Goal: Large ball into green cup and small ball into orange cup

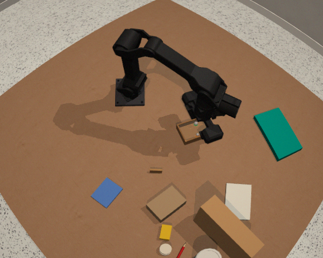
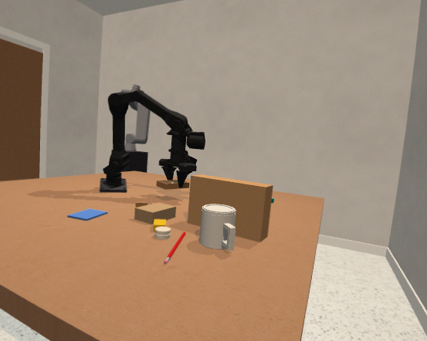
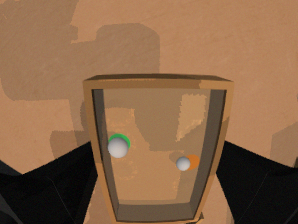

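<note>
The wooden puzzle (image 1: 182, 135) (image 2: 167, 184) (image 3: 100, 137) is a small clear-covered wooden tray, low at the table right of the arm's base. My gripper (image 1: 201, 127) (image 2: 176, 180) (image 3: 157, 145) points down and is shut on the puzzle, one black finger on each long side. In the wrist view the large white ball (image 3: 117, 148) (image 1: 195, 124) sits on the green cup (image 3: 125, 139) by the left wall. The small white ball (image 3: 182, 163) (image 1: 197, 134) lies against the orange cup (image 3: 193, 160) by the right wall. I cannot tell whether the puzzle touches the table.
A green slab (image 1: 277, 132) lies to the right. Nearer the front are a white slab (image 1: 238, 199), a long tan box (image 1: 229, 226) (image 2: 235, 207), a flat tan box (image 1: 166, 202), a blue sheet (image 1: 107, 192), a yellow block (image 1: 166, 232), a mug (image 2: 218, 225) and a red pencil (image 2: 174, 247).
</note>
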Robot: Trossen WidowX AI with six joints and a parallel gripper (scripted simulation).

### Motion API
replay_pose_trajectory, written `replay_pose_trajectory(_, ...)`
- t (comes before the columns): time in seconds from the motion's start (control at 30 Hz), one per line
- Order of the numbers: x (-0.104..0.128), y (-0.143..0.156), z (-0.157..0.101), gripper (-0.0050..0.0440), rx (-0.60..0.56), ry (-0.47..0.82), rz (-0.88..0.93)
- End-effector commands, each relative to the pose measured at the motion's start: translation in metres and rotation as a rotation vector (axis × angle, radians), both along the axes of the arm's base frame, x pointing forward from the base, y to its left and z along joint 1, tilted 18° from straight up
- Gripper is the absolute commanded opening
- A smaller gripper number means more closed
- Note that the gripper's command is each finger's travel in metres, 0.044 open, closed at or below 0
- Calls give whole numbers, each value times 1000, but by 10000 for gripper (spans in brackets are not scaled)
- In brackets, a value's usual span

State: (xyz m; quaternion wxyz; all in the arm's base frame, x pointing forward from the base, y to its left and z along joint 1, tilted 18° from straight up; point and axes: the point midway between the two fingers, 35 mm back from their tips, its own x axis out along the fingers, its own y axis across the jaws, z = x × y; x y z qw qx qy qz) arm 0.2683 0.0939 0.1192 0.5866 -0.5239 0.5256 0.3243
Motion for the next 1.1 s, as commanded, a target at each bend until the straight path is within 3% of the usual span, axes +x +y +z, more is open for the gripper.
replay_pose_trajectory(0.0,0,1,0,0,3,5,4)
replay_pose_trajectory(1.07,-1,1,0,0,-2,-6,5)
